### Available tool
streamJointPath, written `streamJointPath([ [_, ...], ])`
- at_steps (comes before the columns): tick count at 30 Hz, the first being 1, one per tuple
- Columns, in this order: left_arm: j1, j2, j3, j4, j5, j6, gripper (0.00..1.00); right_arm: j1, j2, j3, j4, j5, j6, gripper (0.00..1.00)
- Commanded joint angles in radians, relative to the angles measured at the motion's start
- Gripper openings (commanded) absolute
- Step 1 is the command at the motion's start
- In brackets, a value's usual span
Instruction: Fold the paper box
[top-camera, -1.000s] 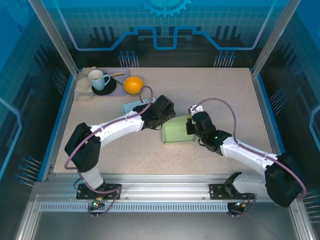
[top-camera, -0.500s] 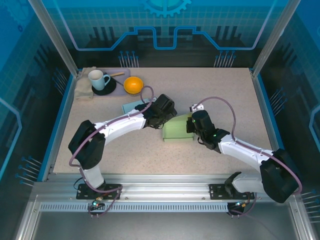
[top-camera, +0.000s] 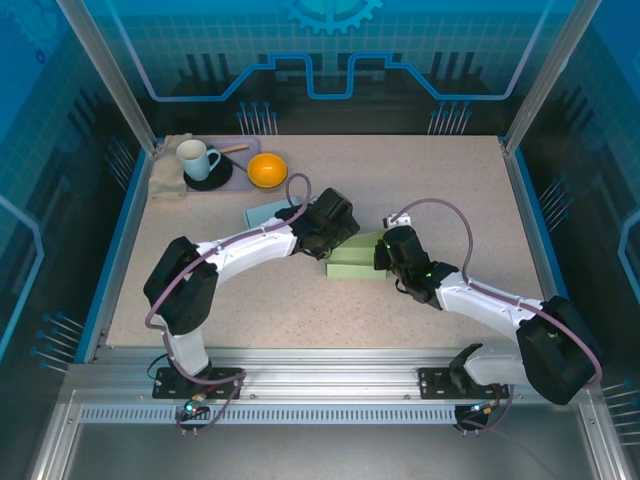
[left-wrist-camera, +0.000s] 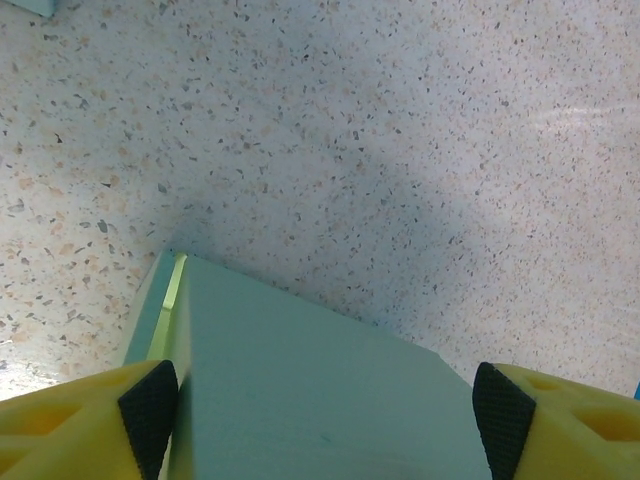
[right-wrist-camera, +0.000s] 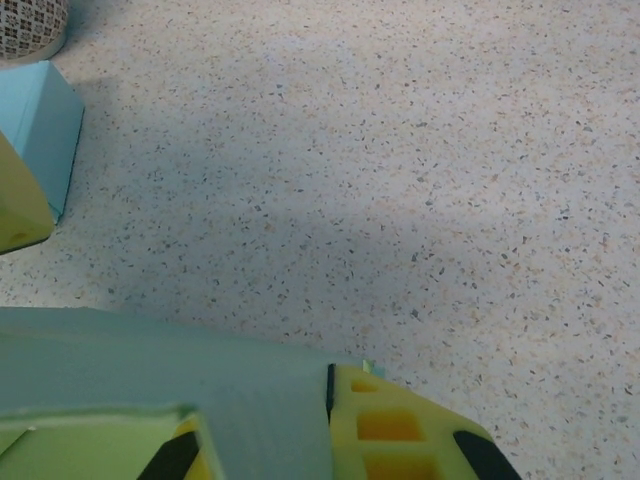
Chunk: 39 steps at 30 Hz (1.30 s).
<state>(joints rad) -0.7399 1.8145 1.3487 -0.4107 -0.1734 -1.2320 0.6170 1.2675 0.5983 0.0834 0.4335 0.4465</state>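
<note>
Speckled table (top-camera: 450, 180), mid-fold: box (top-camera: 355, 262) at centre, a gripper on each side.
My left gripper (top-camera: 335, 243), at the box's 10 o'clock, straddles a panel with jaws apart. My right gripper (top-camera: 382, 255), at 3 o'clock, pinches a wall. Next, I judge, that panel needs folding over squarely.

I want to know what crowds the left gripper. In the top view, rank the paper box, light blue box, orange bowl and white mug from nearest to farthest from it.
From the left gripper:
1. paper box, right at its fingers, mid-table.
2. light blue box, just to its left.
3. orange bowl, farther back on the left.
4. white mug, far back-left corner.
</note>
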Motion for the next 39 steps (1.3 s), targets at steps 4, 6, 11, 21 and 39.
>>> streamJointPath([
  [4, -0.054, 0.016, -0.011, -0.022, 0.045, 0.034, 0.78, 0.034, -0.047, -0.050, 0.057, -0.070, 0.062, 0.03],
  [6, -0.062, 0.003, -0.047, -0.017, 0.037, 0.033, 0.78, 0.041, -0.062, -0.071, 0.046, -0.062, 0.077, 0.08],
  [11, -0.092, -0.028, -0.118, -0.033, -0.026, 0.041, 0.77, 0.045, -0.124, -0.120, -0.001, -0.058, 0.092, 0.20],
  [21, -0.144, -0.021, -0.129, -0.085, -0.153, 0.058, 0.77, 0.052, -0.370, -0.147, -0.241, -0.082, 0.061, 0.47],
  [39, -0.223, -0.027, -0.150, -0.126, -0.315, 0.048, 0.76, 0.048, -0.549, 0.033, -0.668, -0.114, 0.104, 0.54],
])
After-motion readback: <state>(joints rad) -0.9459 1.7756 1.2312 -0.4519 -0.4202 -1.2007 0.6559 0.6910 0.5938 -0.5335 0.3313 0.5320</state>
